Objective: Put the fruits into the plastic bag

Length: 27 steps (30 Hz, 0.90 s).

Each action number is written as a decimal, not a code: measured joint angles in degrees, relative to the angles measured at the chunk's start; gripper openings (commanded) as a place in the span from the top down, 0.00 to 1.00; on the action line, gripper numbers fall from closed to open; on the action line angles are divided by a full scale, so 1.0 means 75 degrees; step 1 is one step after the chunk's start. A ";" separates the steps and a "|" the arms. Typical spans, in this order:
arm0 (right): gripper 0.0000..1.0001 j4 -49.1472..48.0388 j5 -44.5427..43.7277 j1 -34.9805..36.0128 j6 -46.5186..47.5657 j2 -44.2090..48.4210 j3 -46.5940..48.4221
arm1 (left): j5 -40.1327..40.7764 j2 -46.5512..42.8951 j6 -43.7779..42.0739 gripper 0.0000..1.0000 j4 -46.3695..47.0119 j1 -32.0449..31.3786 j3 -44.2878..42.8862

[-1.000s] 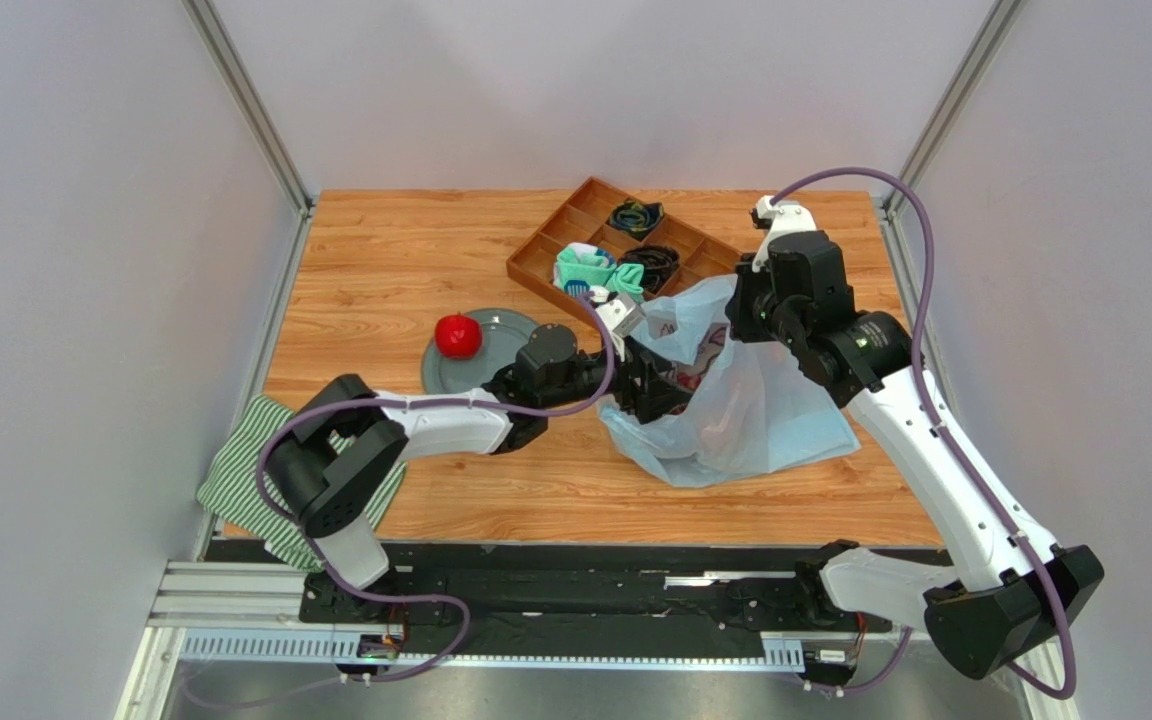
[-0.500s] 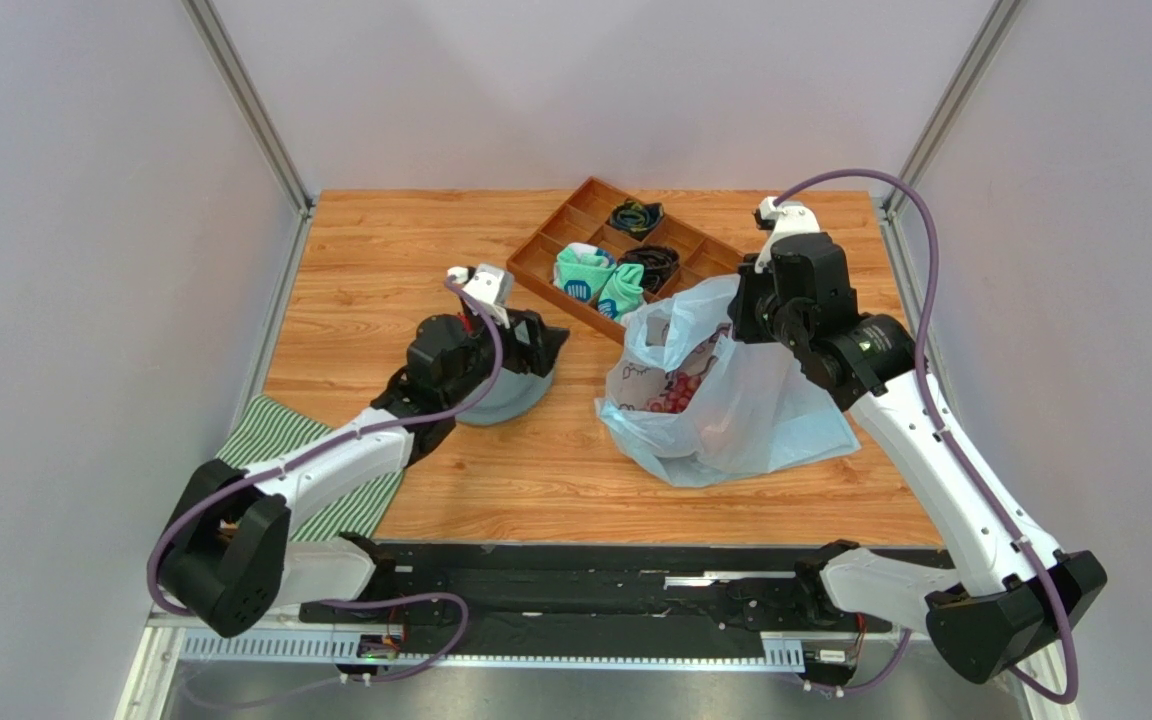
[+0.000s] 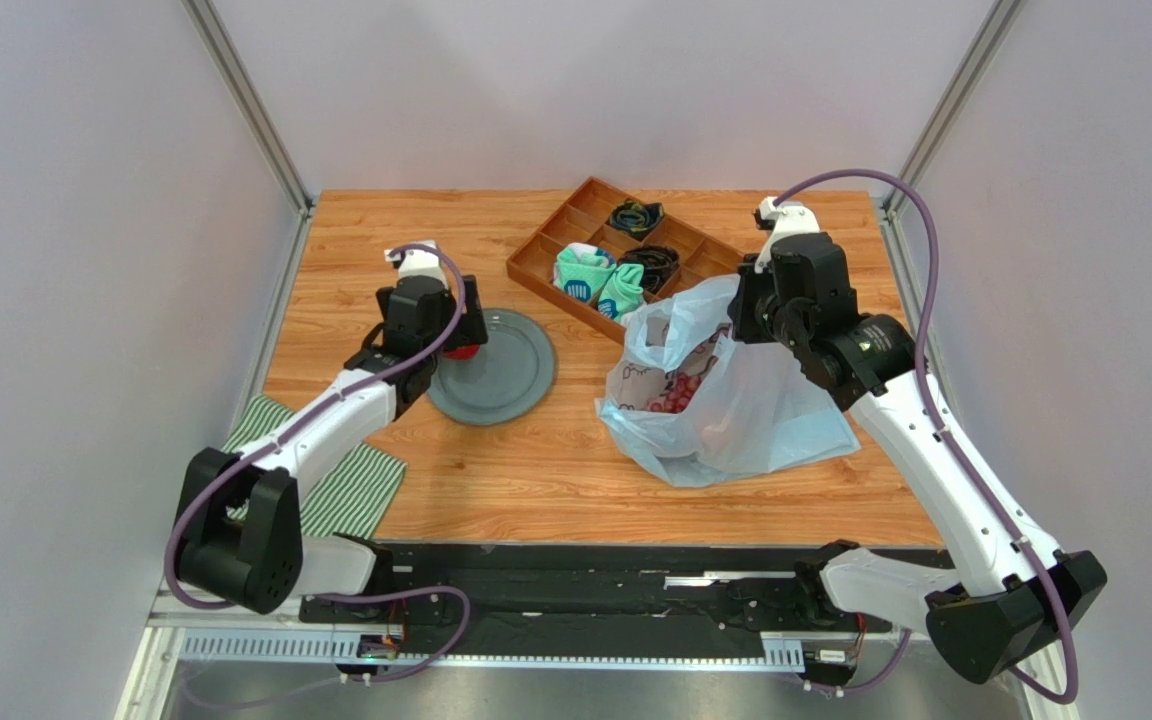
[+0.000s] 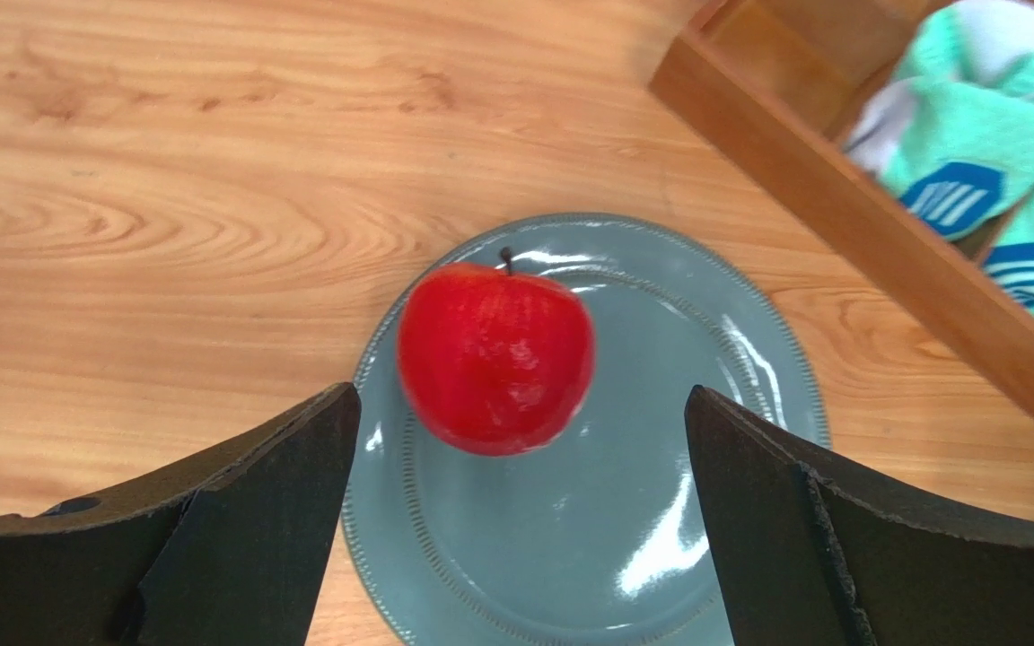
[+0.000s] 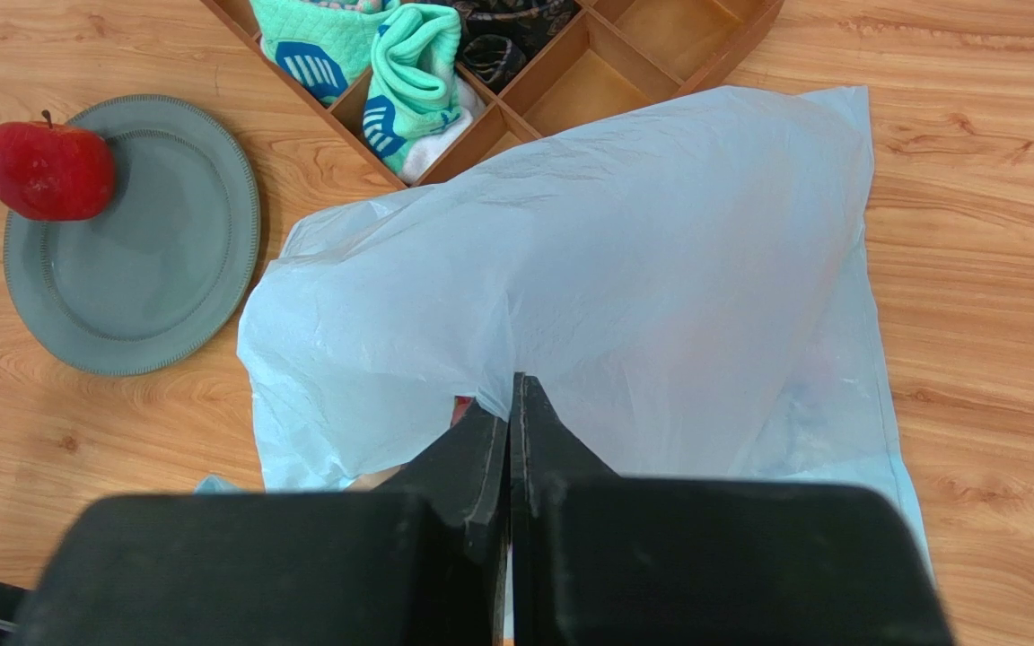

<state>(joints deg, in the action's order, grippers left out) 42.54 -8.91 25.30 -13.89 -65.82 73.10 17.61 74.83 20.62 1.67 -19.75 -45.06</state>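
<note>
The left hand (image 4: 520, 404) hangs with its fingers spread wide on either side of the red apple (image 4: 496, 357), not touching it. The apple sits on the grey plate (image 4: 698, 539) on the tabletop (image 4: 145, 202). Further right, the plastic bag (image 5: 644, 269) slumps beside the wooden tray (image 5: 577, 81), its upper edge pinched in the closed right hand (image 5: 509, 404).

Apple (image 4: 496, 357) on plate (image 4: 617, 539) (at its left rim), bag (image 3: 748, 405) lying rightward.
</note>
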 measured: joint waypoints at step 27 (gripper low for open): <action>1.00 0.0000 0.0000 0.0000 0.0026 -0.0032 0.0003 | -0.0924 0.2745 0.0189 0.02 -0.1157 0.0796 -0.1597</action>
<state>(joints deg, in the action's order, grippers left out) 42.54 -8.91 25.30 -13.69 -66.06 73.12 10.68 95.42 22.04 -7.01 -13.78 -57.04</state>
